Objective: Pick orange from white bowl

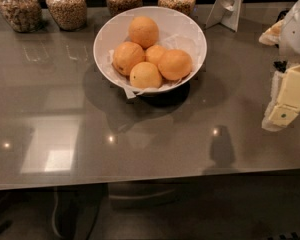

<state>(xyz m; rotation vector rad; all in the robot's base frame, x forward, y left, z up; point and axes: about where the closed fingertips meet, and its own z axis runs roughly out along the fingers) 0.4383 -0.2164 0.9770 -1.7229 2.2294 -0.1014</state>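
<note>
The white bowl stands toward the back of the glossy grey table, about midway across it, and it casts a dark round shadow on the surface in front and to the left. Inside, on a crumpled white paper lining, lie five oranges heaped close together and touching. One sits at the back of the pile, one on the left and one on the right. A smaller-looking one is wedged in the middle, and the last is at the front edge nearest me. A corner of the paper hangs over the bowl's front rim. Behind the bowl, along the far edge of the table, is a row of four glass jars filled with grains or nuts, two to the left and two nearly straight behind it. To the right of the jars stands a white folded stand. The gripper hangs at the far right side, cream-coloured and pointing downward over the table. It is well apart from the bowl and a little nearer the front edge than the fruit. It is spread wide open. Above it the arm's white casing runs out of sight. Small spots of ceiling light glint on the tabletop.
</note>
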